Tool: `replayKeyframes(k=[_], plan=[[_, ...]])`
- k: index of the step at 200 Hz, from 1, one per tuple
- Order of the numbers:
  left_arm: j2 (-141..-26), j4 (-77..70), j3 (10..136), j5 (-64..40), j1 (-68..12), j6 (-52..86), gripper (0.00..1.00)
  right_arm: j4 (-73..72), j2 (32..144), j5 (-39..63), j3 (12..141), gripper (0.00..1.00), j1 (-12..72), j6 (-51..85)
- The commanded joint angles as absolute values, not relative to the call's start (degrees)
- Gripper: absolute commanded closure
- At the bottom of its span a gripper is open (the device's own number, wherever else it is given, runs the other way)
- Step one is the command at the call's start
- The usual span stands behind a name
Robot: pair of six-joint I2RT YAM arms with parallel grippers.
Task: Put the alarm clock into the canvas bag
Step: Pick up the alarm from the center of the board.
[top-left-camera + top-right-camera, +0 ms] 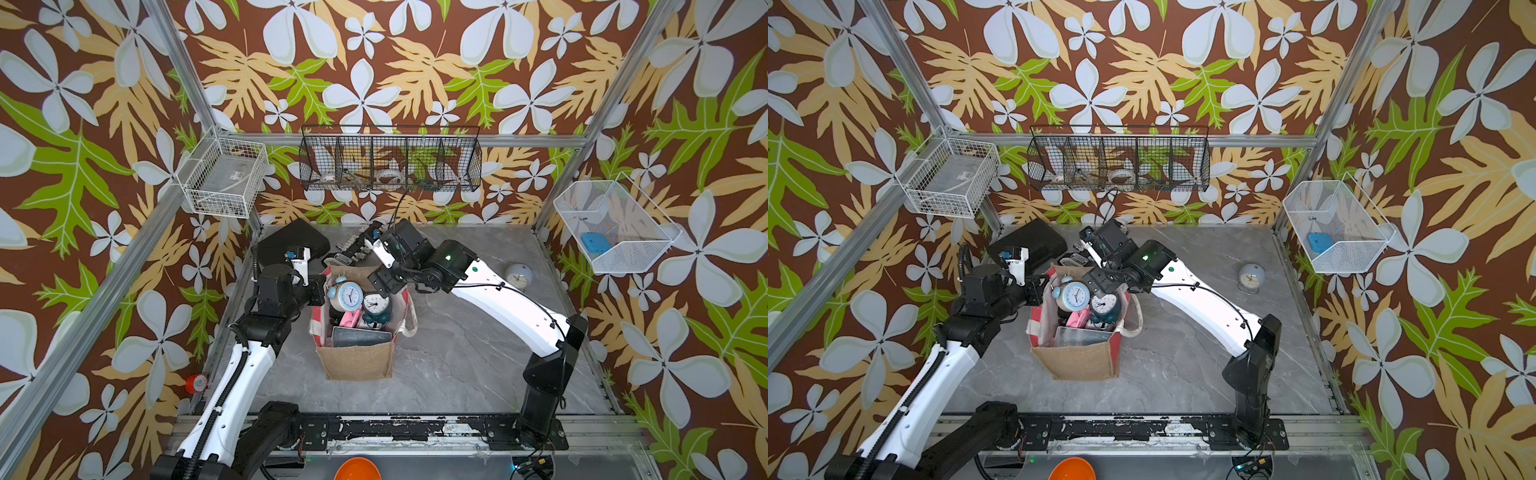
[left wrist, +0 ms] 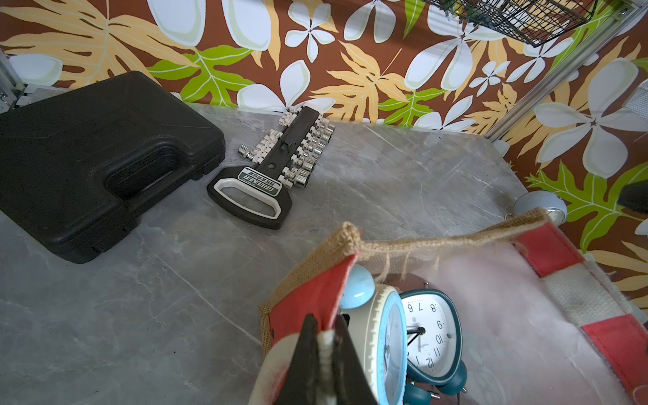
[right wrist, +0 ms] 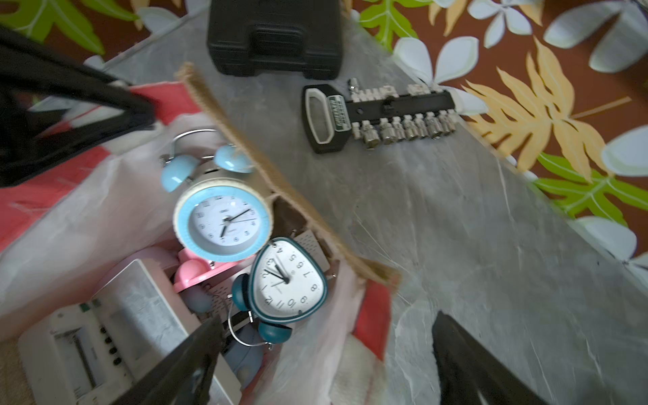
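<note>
The bag (image 1: 357, 359) stands in the middle of the table (image 1: 457, 357), mouth up. The left pincer (image 2: 324, 328) is pressed together on the bag's rim at a red side, pinching the cloth there. It looks like a bit of white strap is in the pinch too, but the view is too close to be sure. The right pincer (image 3: 328, 317) is spread wide and holds nothing. It hangs over the far corner of the bag, with one finger (image 3: 189, 361) over the inside and the other over the table just outside. Inside the bag, a blue clock (image 1: 349, 296) with two bells stands on top, face to the front, near the left pincer. A teal clock (image 1: 376, 306) lies touching it, below the right pincer. A pink clock (image 3: 191, 273) peeks out under both. A white box (image 3: 87, 340) with buttons lies flat by the near wall of the bag. A pale clock (image 1: 518, 275), round, stands on the table on the right arm's side, well apart from the bag. Behind the bag lie a black case (image 1: 286, 237) and a rack of sockets (image 2: 280, 164), side by side.
</note>
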State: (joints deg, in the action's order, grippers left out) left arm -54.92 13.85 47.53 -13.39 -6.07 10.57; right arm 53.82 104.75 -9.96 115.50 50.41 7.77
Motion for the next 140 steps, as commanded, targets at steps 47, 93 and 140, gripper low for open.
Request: replayKeyframes(k=[47,93,140], plan=[[-54.6,8.2,48.3,-13.5,-6.0,10.9,1.00,48.4,95.6,-13.1,100.7,0.07,38.5,15.8],[-54.6,8.2,48.2,-13.6,-6.0,10.9,1.00,43.5,89.6,-8.6,88.4,0.07,25.6,14.4],[-54.6,8.2,48.3,-13.5,-6.0,10.9,1.00,38.7,86.0,-7.5,79.2,0.07,13.4,13.6]])
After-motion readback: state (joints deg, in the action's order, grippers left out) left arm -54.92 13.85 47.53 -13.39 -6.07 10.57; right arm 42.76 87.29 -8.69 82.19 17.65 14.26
